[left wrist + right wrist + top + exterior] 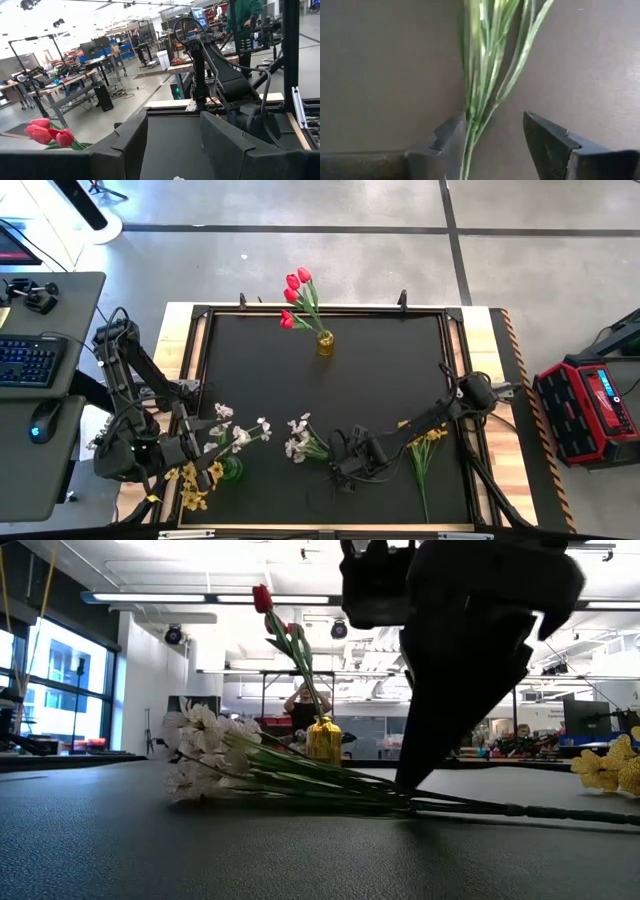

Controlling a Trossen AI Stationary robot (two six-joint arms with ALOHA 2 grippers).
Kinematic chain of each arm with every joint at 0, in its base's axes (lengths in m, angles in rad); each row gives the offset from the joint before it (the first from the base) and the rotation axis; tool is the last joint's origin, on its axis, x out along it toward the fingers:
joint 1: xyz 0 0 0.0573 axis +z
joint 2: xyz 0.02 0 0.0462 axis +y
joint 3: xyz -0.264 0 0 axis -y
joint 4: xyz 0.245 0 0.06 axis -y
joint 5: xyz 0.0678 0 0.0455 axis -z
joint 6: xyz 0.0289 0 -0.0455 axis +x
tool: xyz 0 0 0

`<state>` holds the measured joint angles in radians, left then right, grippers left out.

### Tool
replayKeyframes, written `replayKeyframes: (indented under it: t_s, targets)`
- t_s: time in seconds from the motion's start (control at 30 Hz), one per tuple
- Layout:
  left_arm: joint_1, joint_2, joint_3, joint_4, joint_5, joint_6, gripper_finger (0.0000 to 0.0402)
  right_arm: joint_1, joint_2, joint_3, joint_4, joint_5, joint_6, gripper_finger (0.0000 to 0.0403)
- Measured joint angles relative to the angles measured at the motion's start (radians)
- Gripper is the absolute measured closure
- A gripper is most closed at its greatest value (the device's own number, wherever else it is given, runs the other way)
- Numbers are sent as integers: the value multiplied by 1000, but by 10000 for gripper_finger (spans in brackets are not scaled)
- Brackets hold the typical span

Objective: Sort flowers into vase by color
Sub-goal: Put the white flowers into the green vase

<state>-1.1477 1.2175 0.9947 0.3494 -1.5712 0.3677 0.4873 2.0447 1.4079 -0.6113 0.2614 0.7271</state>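
Note:
A spray of white blossoms (298, 442) lies flat on the black mat, its green stem (480, 60) running toward my right gripper (345, 468). That gripper is open and points down, with a finger on either side of the stem (330, 790). Red tulips (297, 295) stand in a small yellow vase (325, 343) near the far edge. More white blossoms (240, 428) rise from a green vase (232, 470) at the near left, with yellow blossoms (192, 488) beside it. My left gripper (195, 448) waits open next to that vase. My right gripper (490, 125) comes from above with its fingers set across the white spray's stem. The stem passes close along the inner side of one finger (452, 137). Whether it touches that finger, I cannot tell. The spray lies on the mat.
A yellow-blossomed stem (425, 445) lies on the mat to the right of my right gripper, under its arm. The mat's raised frame (200, 320) runs around the work area. Bare mat stretches between the yellow vase and the near flowers. People and benches show in the room beyond.

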Motion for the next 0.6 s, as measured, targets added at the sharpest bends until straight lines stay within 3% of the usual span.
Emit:
replayKeyframes:
  t_s: [0.4, 0.6]
  targets:
    - [0, 0, 0, -15, 0, -28, 232, 4, 48, 4, 27, -59, -20, 272]
    - [0, 0, 0, -15, 0, -48, 232, 7, 50, 3, 42, -19, -11, 342]
